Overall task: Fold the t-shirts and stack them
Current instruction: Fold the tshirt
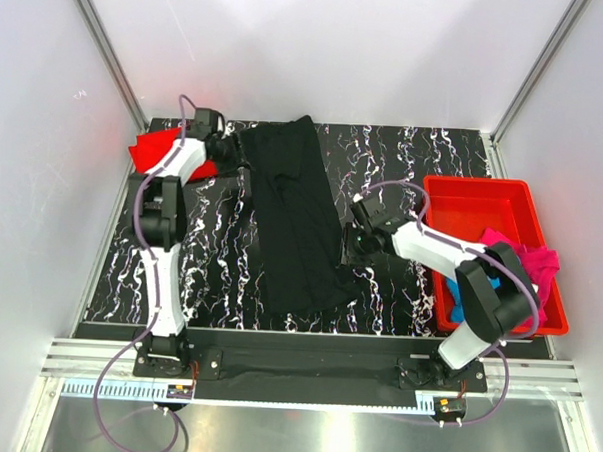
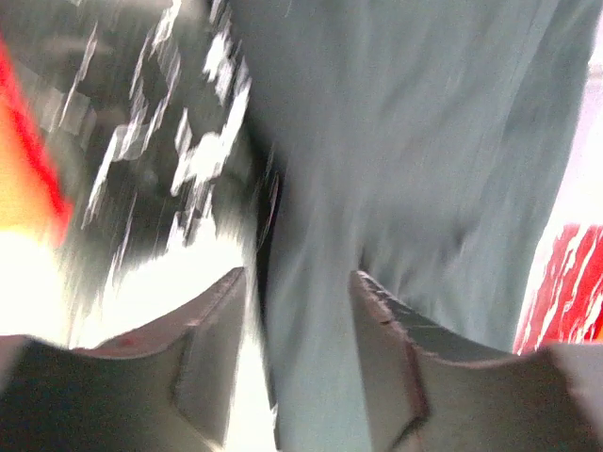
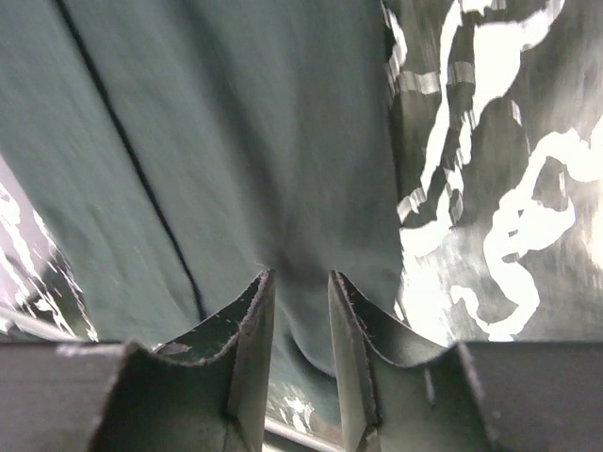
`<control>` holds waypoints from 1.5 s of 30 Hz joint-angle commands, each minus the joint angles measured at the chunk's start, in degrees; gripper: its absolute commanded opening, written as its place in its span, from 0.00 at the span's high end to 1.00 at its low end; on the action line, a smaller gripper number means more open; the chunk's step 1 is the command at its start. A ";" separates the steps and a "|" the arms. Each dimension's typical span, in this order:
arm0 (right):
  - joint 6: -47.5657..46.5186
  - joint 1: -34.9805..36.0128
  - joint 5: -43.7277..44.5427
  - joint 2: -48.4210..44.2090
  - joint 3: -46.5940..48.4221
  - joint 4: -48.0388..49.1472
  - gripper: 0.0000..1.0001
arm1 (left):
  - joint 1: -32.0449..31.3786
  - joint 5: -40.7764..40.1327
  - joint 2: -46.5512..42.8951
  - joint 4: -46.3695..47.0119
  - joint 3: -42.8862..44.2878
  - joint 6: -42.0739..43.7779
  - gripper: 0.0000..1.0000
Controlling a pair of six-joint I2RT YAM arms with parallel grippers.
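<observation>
Surface: black tbl [image 1: 404, 160] w/ white marble veins. White walls [image 1: 339, 48] on three sides, metal posts in the far corners. Red bin [image 1: 473, 198] at right edge.

Hidden/unclear: red t-shirt [image 1: 150, 149] in far-left corner, partly under the left arm. Magenta t-shirt [image 1: 535, 261] spills over the bin's right rim. Blue t-shirt [image 1: 457, 305] mostly behind the right arm. Left wrist view badly blurred.

Black t-shirt [image 1: 297, 221]: mid-tbl, flat, folded to a long strip. Long axis runs far to near, near end leaning right.

Left gripper [image 2: 300, 282]: fingers apart, over strip's far-left edge. Right gripper [image 3: 300, 281]: narrow gap btwn fingers, over strip's right edge.
</observation>
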 commanded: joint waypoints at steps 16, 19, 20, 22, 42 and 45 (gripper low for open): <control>7.26 0.41 -2.70 -15.03 -20.97 1.93 0.68 | -12.16 -6.81 -57.21 8.99 -67.50 -7.57 0.43; 8.31 0.41 -0.94 -18.99 -22.03 0.09 0.62 | -15.95 -7.06 -63.72 8.55 -72.01 -9.94 0.43; 8.57 0.41 -0.85 -19.61 -22.12 -0.35 0.61 | -16.65 -6.72 -66.08 8.99 -74.55 -10.83 0.43; 9.19 0.41 -1.11 -20.84 -22.30 -0.27 0.59 | -18.58 -5.31 -68.12 10.30 -76.59 -13.63 0.42; 13.41 0.41 -3.39 -19.44 -25.02 1.75 0.54 | -33.00 -10.84 -61.63 19.01 -83.80 -25.34 0.43; 13.67 0.41 -2.43 -20.75 -26.34 1.40 0.60 | -34.41 -13.83 -59.70 15.59 -82.66 -24.29 0.48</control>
